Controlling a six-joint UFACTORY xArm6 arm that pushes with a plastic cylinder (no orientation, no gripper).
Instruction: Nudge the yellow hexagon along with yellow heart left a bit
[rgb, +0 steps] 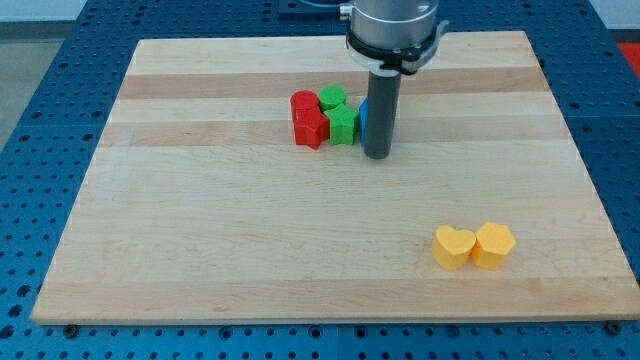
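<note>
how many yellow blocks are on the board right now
2. The yellow heart and yellow hexagon sit touching near the view's bottom right, heart on the left. None seems hidden.

Heart, hexagon: yellow. Cluster near worktop top edge: red blocks, green blocks, blue sliver. Worktop pale striped wood; rod dark grey.

bright, even overhead light | soft short shadows under blocks | faint sheen on wooden board | sharp focus, no blur
</note>
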